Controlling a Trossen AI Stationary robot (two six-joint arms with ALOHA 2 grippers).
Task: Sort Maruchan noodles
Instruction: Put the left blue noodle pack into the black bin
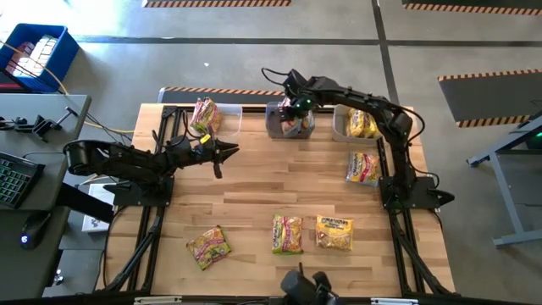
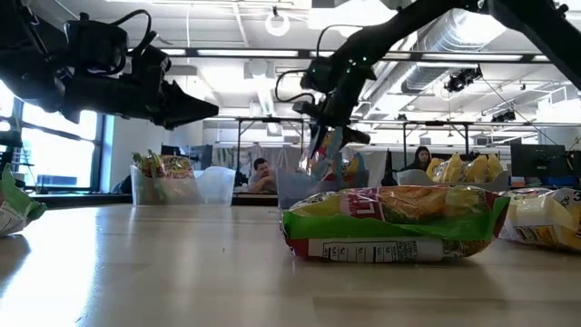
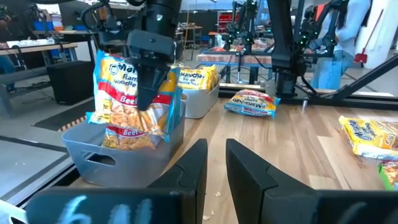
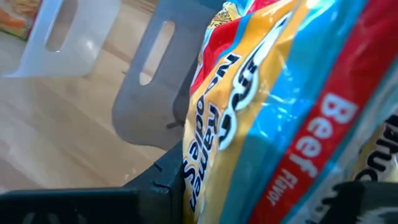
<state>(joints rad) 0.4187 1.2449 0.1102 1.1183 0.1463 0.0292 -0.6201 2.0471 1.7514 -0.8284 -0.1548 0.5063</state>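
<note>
Right tool lowers a beef packet into the middle bin

High view: right tool [image 1: 292,108] clamped on packet [image 1: 294,119] over middle bin [image 1: 290,131] at the surface's far edge. Left wrist view: left tool [image 3: 214,163], fingers apart, empty. Right wrist view: packet fills the right half of the frame.

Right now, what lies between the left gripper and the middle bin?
In the high view, only bare wooden table separates the left gripper from the middle bin.

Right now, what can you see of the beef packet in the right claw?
The beef packet is glossy yellow plastic with a red band reading Beef, noodles showing through. It stands upright, pinched from above by the right claw, its lower end down in the grey middle bin, against another beef packet there.
</note>
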